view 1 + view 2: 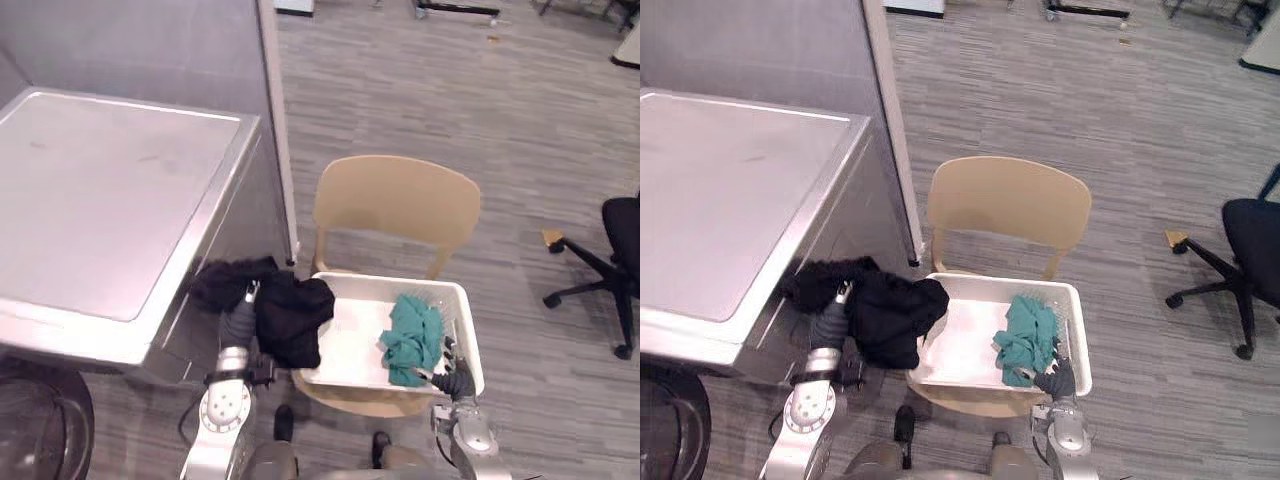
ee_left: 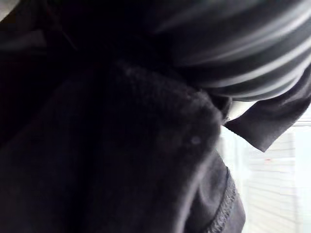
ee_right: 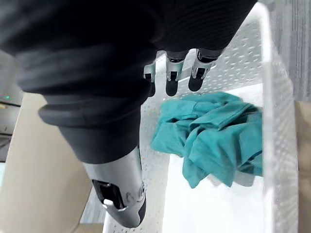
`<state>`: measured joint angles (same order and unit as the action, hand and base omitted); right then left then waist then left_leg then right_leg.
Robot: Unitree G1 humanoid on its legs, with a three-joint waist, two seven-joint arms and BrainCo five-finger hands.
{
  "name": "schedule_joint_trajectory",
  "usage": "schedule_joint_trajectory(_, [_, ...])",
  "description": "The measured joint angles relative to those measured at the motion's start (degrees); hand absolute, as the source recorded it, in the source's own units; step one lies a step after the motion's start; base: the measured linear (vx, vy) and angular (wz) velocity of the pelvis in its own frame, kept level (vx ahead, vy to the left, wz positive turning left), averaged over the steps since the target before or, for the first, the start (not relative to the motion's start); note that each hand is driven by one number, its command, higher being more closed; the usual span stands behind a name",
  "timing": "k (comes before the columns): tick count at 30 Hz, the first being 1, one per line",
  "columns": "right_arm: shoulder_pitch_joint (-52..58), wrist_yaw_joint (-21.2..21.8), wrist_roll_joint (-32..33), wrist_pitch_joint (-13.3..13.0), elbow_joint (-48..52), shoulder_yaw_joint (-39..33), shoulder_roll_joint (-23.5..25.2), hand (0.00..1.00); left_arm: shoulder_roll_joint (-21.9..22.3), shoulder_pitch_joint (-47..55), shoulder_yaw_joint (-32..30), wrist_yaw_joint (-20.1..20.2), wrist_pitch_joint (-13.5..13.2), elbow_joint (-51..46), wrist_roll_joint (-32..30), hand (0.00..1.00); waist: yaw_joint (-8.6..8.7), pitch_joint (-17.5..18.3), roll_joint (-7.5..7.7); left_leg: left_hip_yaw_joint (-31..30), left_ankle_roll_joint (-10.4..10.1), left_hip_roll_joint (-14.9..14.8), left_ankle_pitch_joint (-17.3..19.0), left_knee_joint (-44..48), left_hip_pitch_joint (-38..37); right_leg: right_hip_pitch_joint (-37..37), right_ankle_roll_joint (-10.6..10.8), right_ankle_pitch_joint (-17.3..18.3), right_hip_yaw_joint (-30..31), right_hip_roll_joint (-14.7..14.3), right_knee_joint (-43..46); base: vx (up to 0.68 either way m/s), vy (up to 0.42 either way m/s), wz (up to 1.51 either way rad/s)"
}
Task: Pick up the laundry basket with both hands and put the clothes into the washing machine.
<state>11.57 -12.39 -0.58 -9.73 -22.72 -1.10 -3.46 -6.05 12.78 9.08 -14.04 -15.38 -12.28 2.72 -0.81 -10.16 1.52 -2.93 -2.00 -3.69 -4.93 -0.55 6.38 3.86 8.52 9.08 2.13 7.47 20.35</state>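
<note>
A white laundry basket stands on a beige chair. A black garment hangs over its left rim and out toward the washing machine. A teal garment lies bunched inside at the right. My left hand is at the basket's left side, pushed into the black garment, which covers its fingers. My right hand is at the near right corner; its fingers reach straight inside the basket wall above the teal garment, while the thumb lies by the rim.
The washing machine has a flat silver top, and its round door shows at the lower left. A grey partition post stands behind it. A black office chair is on the grey floor to the right.
</note>
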Motion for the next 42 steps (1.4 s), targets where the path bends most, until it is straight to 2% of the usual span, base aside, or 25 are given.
schedule_joint_trajectory(1, [0.16,0.02,0.00,0.00,0.34,0.25,-0.10,0.00,0.09,-0.48,0.08,-0.10,-0.44,-0.50,0.35,1.00,-0.12,0.11,0.23,-2.64,0.23,0.97,-0.42,0.94,0.09,0.18,0.29,2.86,0.31,0.11,10.47,0.05,-0.063,1.23])
schedule_joint_trajectory(2, [-0.01,0.01,0.00,-0.01,0.54,0.58,-0.22,0.00,0.10,-0.36,-0.02,-0.22,-0.81,-0.88,0.83,1.00,-0.19,0.37,0.64,-3.52,0.24,1.40,-0.71,1.36,0.49,-0.23,0.45,3.24,0.72,0.31,13.54,0.06,-0.137,1.14])
schedule_joint_trajectory(4, [-1.18,-0.08,0.00,-0.23,1.96,1.68,-0.92,0.00,0.18,0.25,-0.22,-1.24,-1.56,-1.95,1.96,1.00,-2.05,1.35,2.17,-5.59,-0.57,2.63,-1.36,4.41,3.90,-1.48,-0.45,4.39,2.92,0.15,13.69,-0.03,-0.176,0.69])
schedule_joint_trajectory(6, [-5.29,-0.41,0.08,-0.31,2.38,1.79,-2.33,0.00,1.21,0.77,1.05,-1.47,-1.58,-2.92,2.97,1.00,-5.25,1.20,0.77,-7.16,-1.33,1.82,-1.88,7.17,8.95,-3.29,-2.27,7.80,4.16,-2.68,5.72,-0.15,-0.198,0.38])
schedule_joint_trajectory(7, [-5.97,-0.58,0.09,-0.33,3.00,1.80,-2.33,0.00,1.28,0.94,1.57,-1.60,-1.63,-3.32,3.21,1.00,-5.90,1.15,0.83,-7.51,-1.91,1.81,-2.28,7.53,9.91,-3.87,-2.88,9.22,4.16,-2.72,3.81,-0.20,-0.222,0.30])
schedule_joint_trajectory(9, [-8.24,-1.62,0.31,-1.17,3.92,2.02,-2.55,0.00,1.44,1.55,4.04,-2.27,-1.64,-3.90,4.13,1.00,-5.90,0.80,0.15,-10.61,-3.75,1.52,-4.35,8.02,12.76,-4.90,-4.99,12.49,2.78,-4.15,-1.04,-0.26,-0.232,0.55])
schedule_joint_trajectory(10, [-8.95,-1.88,0.43,-1.17,3.85,2.02,-3.26,0.00,1.88,1.95,5.14,-2.22,-1.61,-3.90,4.37,1.00,-5.55,0.03,-1.37,-11.85,-4.42,0.31,-5.67,7.98,13.22,-5.41,-5.64,12.71,2.12,-6.21,-1.76,-0.32,-0.212,0.74])
schedule_joint_trajectory(11, [-9.00,-2.42,0.45,-1.16,3.81,2.00,-4.48,0.00,2.54,2.10,6.50,-2.20,-1.60,-3.94,4.48,1.00,-5.09,-0.91,-3.14,-11.81,-3.69,-1.08,-9.52,6.00,13.00,-5.59,-7.13,11.84,0.30,-8.85,-1.44,-0.43,-0.218,1.04])
schedule_joint_trajectory(12, [-8.41,-2.64,0.46,-1.17,3.84,1.48,-5.28,0.00,2.33,2.59,7.41,-2.17,-1.60,-3.97,4.49,1.00,-4.03,-0.91,-3.67,-8.77,2.16,-1.84,-9.14,1.24,11.71,-5.63,-8.63,11.06,-3.69,-9.13,-1.95,-0.43,-0.195,1.32])
schedule_joint_trajectory(13, [-7.62,-2.83,0.53,-1.03,3.80,0.92,-4.96,0.00,2.35,2.36,8.55,-2.15,-1.52,-3.99,4.57,1.00,-3.09,-1.21,-3.24,-5.33,4.28,-2.19,-0.86,1.06,12.52,-5.58,-9.78,10.04,-6.96,-8.75,-2.73,-0.37,-0.151,1.38])
schedule_joint_trajectory(14, [-7.12,-3.07,0.55,-1.09,3.89,0.25,-4.67,0.00,1.79,1.87,9.04,-1.99,-1.53,-4.03,4.59,1.00,-2.30,-1.45,-2.22,-2.30,5.12,-1.90,1.38,4.18,14.41,-5.24,-10.03,9.56,-8.84,-7.69,-3.11,-0.29,-0.130,1.26])
schedule_joint_trajectory(15, [-7.06,-3.65,0.61,-0.99,3.86,-0.75,-4.39,0.00,1.23,1.45,9.52,-1.08,-1.63,-4.02,4.67,1.00,-1.57,-1.96,-0.59,2.11,5.16,-1.13,1.44,13.41,17.11,-4.25,-10.10,8.13,-10.89,-5.48,-3.56,-0.34,-0.133,1.06])
schedule_joint_trajectory(16, [-6.89,-3.86,0.70,-1.06,4.20,-0.96,-4.33,0.00,1.18,1.52,9.74,-0.58,-1.64,-3.96,5.32,1.00,-1.32,-1.77,-0.63,5.13,4.81,-1.31,2.06,22.00,17.73,-4.34,-10.04,5.90,-12.20,-4.37,-5.80,-0.30,-0.094,0.78])
schedule_joint_trajectory(17, [-6.66,-3.85,0.74,-1.07,4.48,-1.04,-4.40,0.00,1.28,1.49,9.95,-0.22,-1.66,-3.88,5.73,1.00,-1.28,-1.58,-0.88,5.77,3.97,-1.48,3.29,25.17,17.11,-4.43,-10.00,4.81,-12.61,-4.13,-6.84,-0.23,-0.004,0.53])
schedule_joint_trajectory(18, [-6.13,-3.85,0.82,-1.08,4.86,-1.08,-4.63,0.00,1.44,1.49,10.47,0.40,-1.81,-3.73,5.73,1.00,-1.35,-1.07,-1.80,6.39,1.70,-2.20,7.14,29.08,14.84,-4.35,-9.81,2.71,-13.46,-4.05,-8.56,-0.19,0.065,0.39])
schedule_joint_trajectory(19, [-5.83,-3.83,0.91,-1.08,4.86,-1.07,-4.46,0.00,1.49,1.42,11.07,0.84,-2.02,-3.28,5.77,1.00,-1.14,-0.48,-2.83,6.30,1.17,-2.77,10.15,30.41,10.42,-4.33,-9.43,1.71,-14.19,-3.90,-9.38,-0.19,0.087,0.39])
schedule_joint_trajectory(20, [-5.56,-3.84,0.96,-1.09,4.86,-1.08,-4.31,0.00,1.59,1.39,11.33,1.30,-2.10,-2.75,5.90,1.00,-0.99,-0.09,-3.37,6.27,0.91,-3.12,10.69,29.75,7.82,-4.37,-9.11,1.27,-14.64,-3.86,-9.65,-0.18,0.116,0.44])
schedule_joint_trajectory(21, [-5.41,-3.85,0.97,-1.09,4.88,-1.21,-4.12,0.00,2.02,1.37,11.75,1.64,-2.14,-1.90,6.43,1.00,-0.21,0.49,-4.20,6.06,-1.25,-3.11,12.14,22.76,1.65,-4.21,-8.41,0.78,-15.34,-3.76,-9.75,-0.17,0.141,0.50])
schedule_joint_trajectory(22, [-5.42,-3.86,0.95,-1.13,4.96,-1.24,-3.73,0.00,2.55,1.03,12.48,1.59,-2.20,-0.95,6.67,1.00,0.25,1.52,-5.46,5.62,-2.04,-2.77,12.28,13.20,-2.01,-2.86,-7.79,0.46,-16.06,-3.85,-9.63,-0.21,0.203,0.46])
schedule_joint_trajectory(23, [-5.42,-3.88,0.96,-1.12,4.95,-1.37,-3.60,0.00,2.51,0.71,12.99,1.57,-2.24,-0.48,6.72,1.00,0.18,2.17,-6.42,5.58,-2.25,-2.80,12.25,9.89,-2.94,-2.09,-7.44,0.25,-16.19,-3.89,-9.40,-0.20,0.210,0.36])
schedule_joint_trajectory(24, [-5.21,-3.78,0.96,-1.10,4.51,-1.22,-2.77,0.00,2.13,0.01,13.86,1.57,-2.24,0.82,6.71,1.00,0.17,2.11,-5.43,5.47,-2.96,-1.99,10.22,6.38,-3.60,-1.36,-6.44,-0.45,-16.25,-2.85,-9.44,-0.18,0.207,0.22])
schedule_joint_trajectory(28, [-4.72,-3.63,0.82,-1.08,3.62,-0.62,-0.54,0.00,-0.33,0.97,13.61,1.56,-2.22,2.88,6.70,1.00,-0.02,3.00,-3.25,6.51,-1.11,0.92,8.63,4.37,-5.11,-2.11,-4.24,-2.52,-15.11,-0.61,-10.61,-0.10,0.149,-0.01])
schedule_joint_trajectory(33, [-4.05,-3.48,0.66,-1.06,2.85,-0.49,-0.55,0.00,-0.46,1.07,13.73,1.67,-2.22,2.88,6.68,1.00,0.02,3.51,-2.68,6.79,0.34,2.64,7.71,2.81,-4.93,-2.23,-3.10,-4.91,-14.57,0.64,-13.22,-0.06,0.103,-0.03])
schedule_joint_trajectory(38, [-3.03,-2.29,0.68,-0.96,0.96,0.59,-0.51,0.00,-0.99,1.53,13.02,1.64,-2.22,2.88,6.67,1.00,-0.05,3.98,-2.01,5.25,0.91,3.14,7.18,2.91,-4.24,-2.73,-2.91,-5.17,-15.67,0.79,-14.10,0.03,0.014,0.14])
schedule_joint_trajectory(42, [-3.00,-2.30,0.69,-1.00,0.46,1.59,-0.62,0.00,-0.66,1.83,11.65,1.80,-2.07,2.92,6.71,1.00,0.02,3.42,-2.07,0.61,0.21,3.90,9.00,10.08,2.29,-2.60,-2.89,-3.54,-21.43,1.10,-12.72,0.00,-0.026,0.72])
